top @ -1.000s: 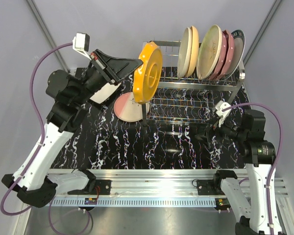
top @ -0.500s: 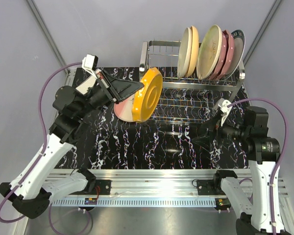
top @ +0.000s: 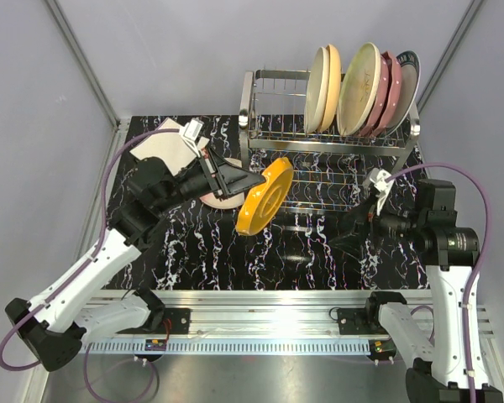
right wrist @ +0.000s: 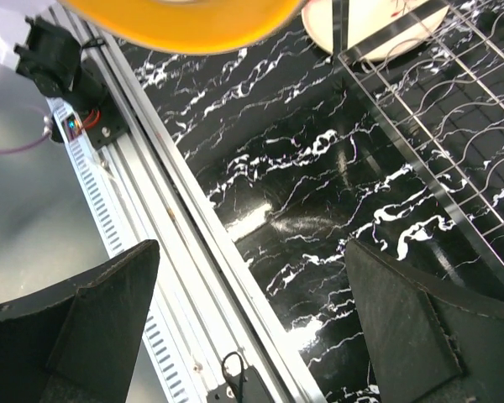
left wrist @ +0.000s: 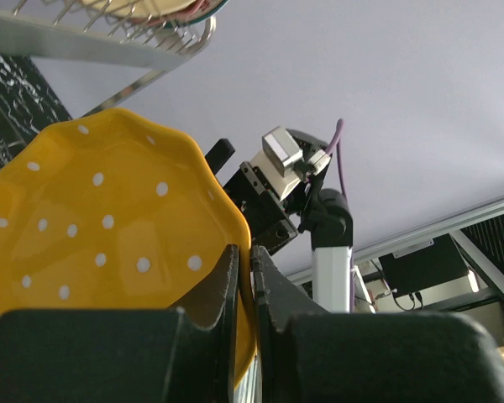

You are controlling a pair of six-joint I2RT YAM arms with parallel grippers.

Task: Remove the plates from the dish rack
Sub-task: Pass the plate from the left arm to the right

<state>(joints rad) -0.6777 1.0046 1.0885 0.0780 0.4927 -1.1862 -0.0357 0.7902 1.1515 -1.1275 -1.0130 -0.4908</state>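
The left jaws pinch the rim of the yellow polka-dotted plate [top: 265,197] at eight o'clock of the dish rack [top: 328,144]; the right jaws gape wide, holding nothing.

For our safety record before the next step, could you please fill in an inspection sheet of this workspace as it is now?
Surface: black marbled table top, glossy.
Job's things: dish rack holds several upright plates on its upper tier; yellow dotted plate held in the air; pink plate and pale square plate lie on the table.
Clutter: nothing seen.
Hands: left hand shut on the yellow plate's rim; right hand open, empty.
Cables: left arm's purple cable; right arm's purple cable.
Surroundings: grey walls; aluminium rail at the near edge.
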